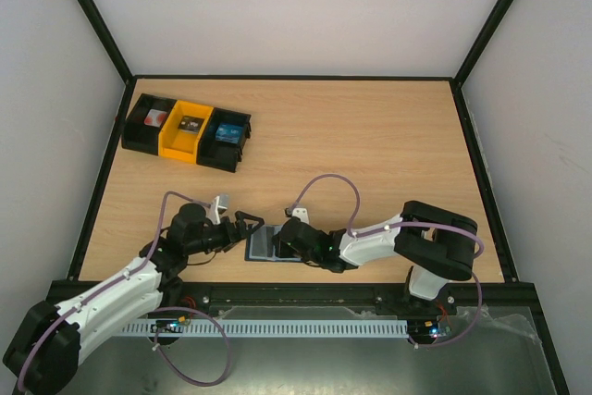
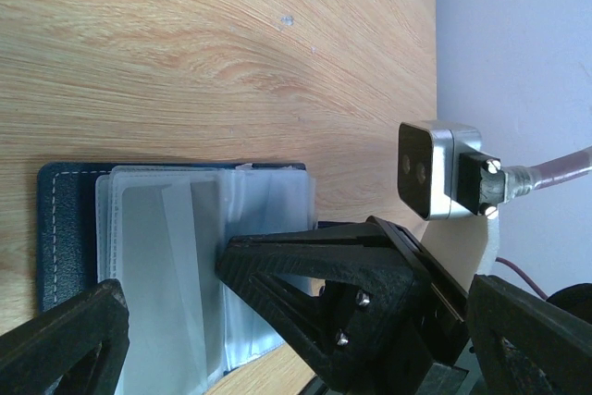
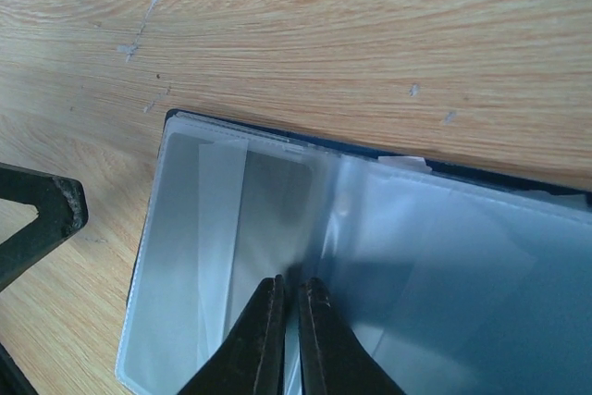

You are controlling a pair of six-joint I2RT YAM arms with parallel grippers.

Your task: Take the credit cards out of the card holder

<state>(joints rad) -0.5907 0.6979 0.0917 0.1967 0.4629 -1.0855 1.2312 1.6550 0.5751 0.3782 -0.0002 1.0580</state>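
Right gripper (image 3: 289,284) first: its fingers are closed to a sliver, tips pressed onto the clear sleeves (image 3: 213,228) of the card holder (image 1: 266,245). Whether a leaf or a card edge is caught between them we cannot tell. Our left gripper (image 1: 246,225) stands wide open just beside the holder's left edge, holding nothing. The holder lies opened flat on the table (image 1: 370,154) near the front edge, between the two grippers. To do this step well, we judge the left should pin the dark blue cover while the right draws low and slow along a sleeve's opening, so the whole wallet does not drag. Dark blue with pale stitching at the rim, it carries cloudy plastic leaves. A grey panel beneath them may be a card.
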